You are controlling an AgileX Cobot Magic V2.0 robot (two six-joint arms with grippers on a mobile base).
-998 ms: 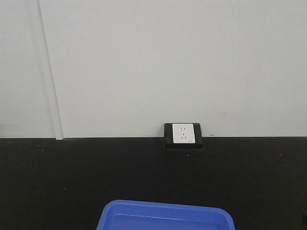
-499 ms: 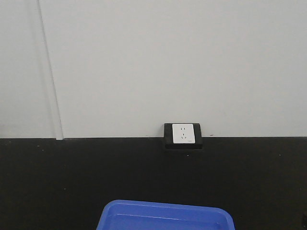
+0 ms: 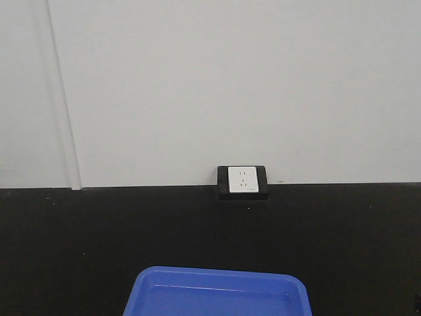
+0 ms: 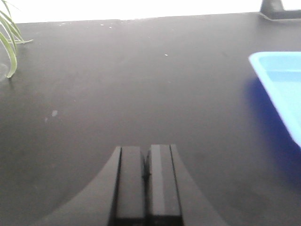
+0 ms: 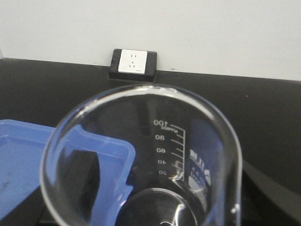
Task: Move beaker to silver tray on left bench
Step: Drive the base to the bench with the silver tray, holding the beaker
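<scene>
The beaker [image 5: 188, 150] is clear glass with white graduation marks up to 100. It fills the right wrist view, its round rim toward the camera. My right gripper [image 5: 164, 202] is shut on it, and a dark finger [image 5: 84, 181] shows through the glass on the left. The beaker hangs over the black worktop [image 5: 263, 113], beside the corner of a blue tray [image 5: 28, 150]. My left gripper [image 4: 146, 162] is shut with nothing in it, low over bare black worktop [image 4: 117, 84]. The silver tray is out of view. Neither arm appears in the front view.
The blue plastic tray [image 3: 217, 293] lies at the near edge of the black worktop [image 3: 99, 230], and its corner shows to the right of my left gripper [image 4: 282, 80]. A white wall socket [image 3: 241, 179] sits at the back wall. Green plant leaves [image 4: 9, 37] hang far left.
In the front view the socket and the blue tray have shifted a little to the left, and the socket has shifted slightly upward.
</scene>
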